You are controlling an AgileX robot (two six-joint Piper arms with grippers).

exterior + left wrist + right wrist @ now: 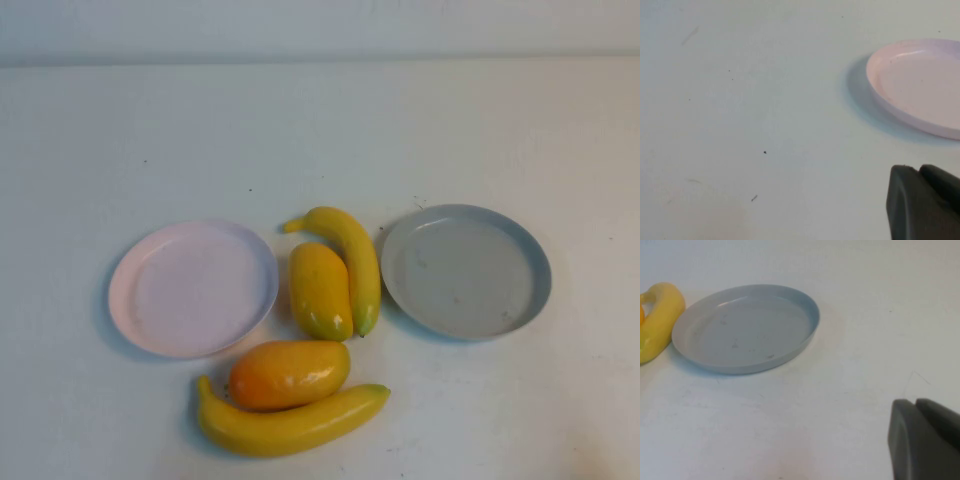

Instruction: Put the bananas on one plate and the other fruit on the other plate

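In the high view the pale pink plate (192, 289) lies left and the grey-blue plate (466, 271) right, both empty. Between them lie a banana (352, 262) and the yellow oval fruit (320, 290) side by side. Nearer me the orange oval fruit (290, 373) rests against the second banana (290, 423). Neither gripper shows in the high view. The left gripper (920, 172) is shut and empty over bare table beside the pink plate (920, 87). The right gripper (916, 405) is shut and empty, short of the grey-blue plate (747, 327), with a banana (657, 322) left of the plate.
The white table (320, 140) runs to a pale back wall. All four fruits lie on the table between and in front of the plates.
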